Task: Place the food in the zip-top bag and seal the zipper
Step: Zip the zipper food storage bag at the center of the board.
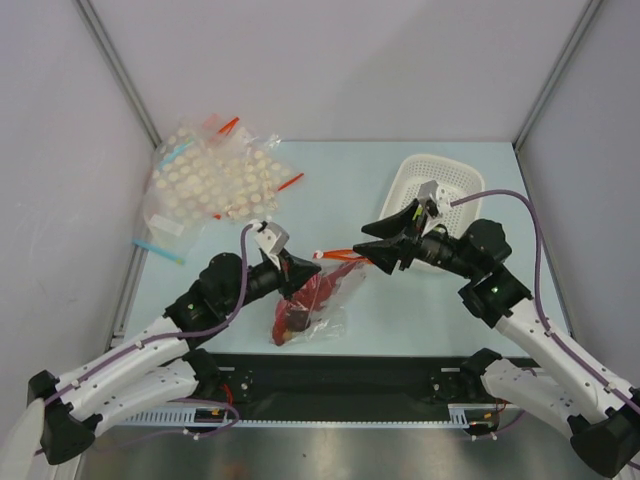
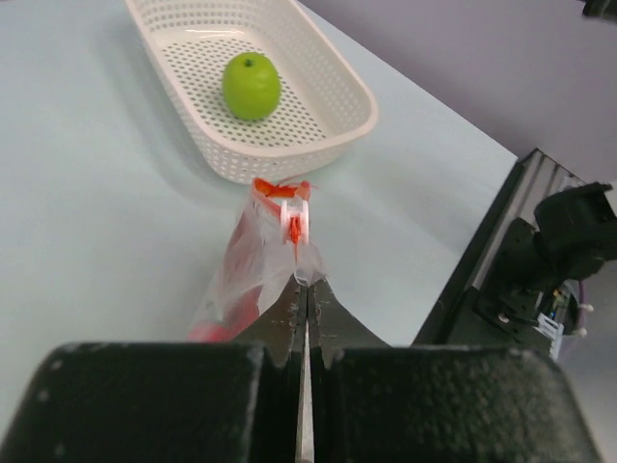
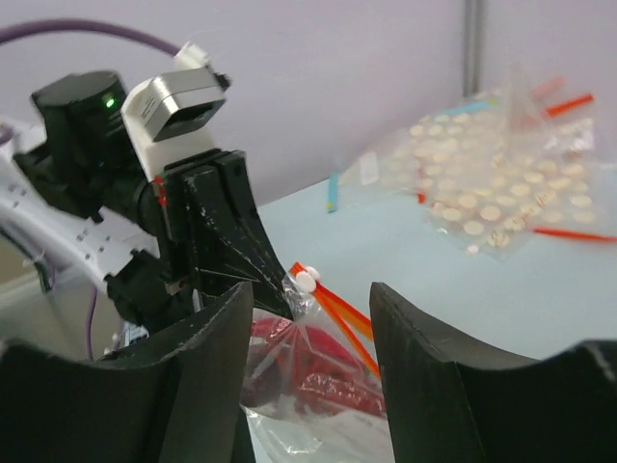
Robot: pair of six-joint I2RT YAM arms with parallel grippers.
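Note:
The zip-top bag [image 1: 328,298] hangs crumpled between the arms, its lower part on the table, with the food, a red lobster [image 1: 291,320], inside it. My left gripper [image 1: 310,272] is shut on the bag's top corner [image 2: 307,280], just behind the white slider on the zipper [image 2: 293,224]. The red zipper [image 1: 346,257] runs from there toward my right gripper [image 1: 358,242]. That gripper is open, one finger on each side of the zipper [image 3: 342,313] without touching it. In the right wrist view the lobster [image 3: 333,376] shows through the plastic below.
A white perforated basket [image 2: 328,77] holding a green fruit [image 2: 252,85] stands at the back right [image 1: 405,185], behind the right gripper. A pile of dotted clear bags [image 1: 215,180] with red and blue strips lies at the back left.

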